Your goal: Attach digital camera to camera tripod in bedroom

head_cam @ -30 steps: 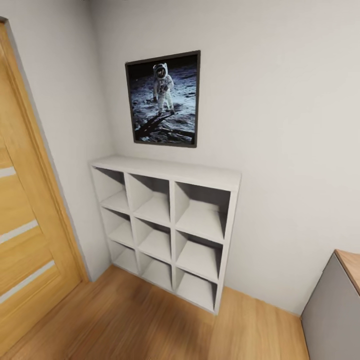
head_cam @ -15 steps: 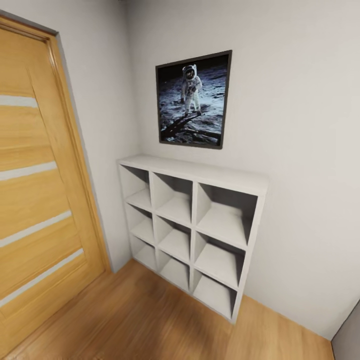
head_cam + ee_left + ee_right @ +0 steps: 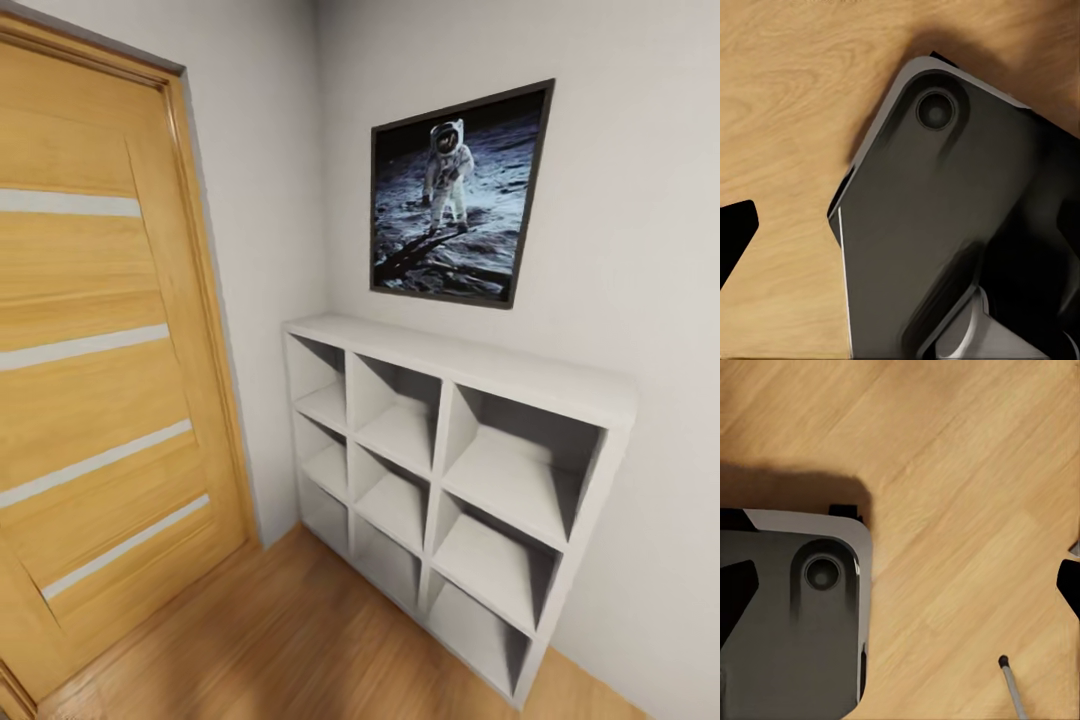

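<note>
While my head camera looks down into a corner of the room, the broad light grey wall (image 3: 620, 200) takes up most of what I see, with the tall honey-coloured wooden door with pale horizontal strips (image 3: 90, 350) closed in its frame to the left. Below them runs the light wood plank floor (image 3: 290, 650). Against the wall stands the white nine-compartment cube shelf unit (image 3: 450, 470), three by three, its base on the floor and its left end near the door frame. Above the shelf hangs the dark-framed picture of an astronaut on the moon (image 3: 455, 195). My left wrist camera looks down at planks and at the dark grey rounded plate of my own base (image 3: 945, 225); my right wrist camera shows the same sort of plate (image 3: 795, 615), and a thin grey rod with a black tip (image 3: 1009, 682) lies apart from it. Dark finger tips sit at the edges of both wrist pictures, so I cannot tell how wide either gripper stands, nor whether it holds anything. I cannot tell where the camera or tripod is.
</note>
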Tool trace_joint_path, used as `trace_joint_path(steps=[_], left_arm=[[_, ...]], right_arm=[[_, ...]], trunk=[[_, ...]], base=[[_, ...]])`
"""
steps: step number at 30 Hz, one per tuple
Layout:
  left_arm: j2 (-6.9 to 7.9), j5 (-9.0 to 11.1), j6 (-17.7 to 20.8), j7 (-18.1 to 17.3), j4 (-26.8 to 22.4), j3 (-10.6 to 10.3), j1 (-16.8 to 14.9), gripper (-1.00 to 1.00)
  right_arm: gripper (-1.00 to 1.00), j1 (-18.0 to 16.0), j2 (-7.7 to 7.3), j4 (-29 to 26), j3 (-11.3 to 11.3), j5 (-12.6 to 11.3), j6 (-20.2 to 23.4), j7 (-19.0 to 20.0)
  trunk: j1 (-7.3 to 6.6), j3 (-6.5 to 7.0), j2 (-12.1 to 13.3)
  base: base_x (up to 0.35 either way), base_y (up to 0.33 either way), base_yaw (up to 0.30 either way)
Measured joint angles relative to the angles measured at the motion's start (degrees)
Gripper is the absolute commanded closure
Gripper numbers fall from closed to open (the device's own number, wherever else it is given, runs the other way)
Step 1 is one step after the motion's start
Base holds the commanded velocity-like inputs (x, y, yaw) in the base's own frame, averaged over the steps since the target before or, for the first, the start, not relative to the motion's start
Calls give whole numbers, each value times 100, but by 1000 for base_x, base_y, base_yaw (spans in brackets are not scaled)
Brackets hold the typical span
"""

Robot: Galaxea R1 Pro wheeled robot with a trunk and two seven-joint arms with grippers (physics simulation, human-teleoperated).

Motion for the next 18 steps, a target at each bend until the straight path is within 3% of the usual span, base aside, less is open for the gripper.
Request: trace_joint_path(steps=[8,18], left_arm=[[-3,-8,44,-5,3,-1,0,-100],[-3,-8,41,-1,3,-1,0,-100]], right_arm=[[-100,-1,0,0,0,0,-7,0],[-100,-1,-5,0,13,48,-16,2]], trunk=[[0,15,-1],[0,19,-1]], base=[[320,0,284],[321,-5,60]])
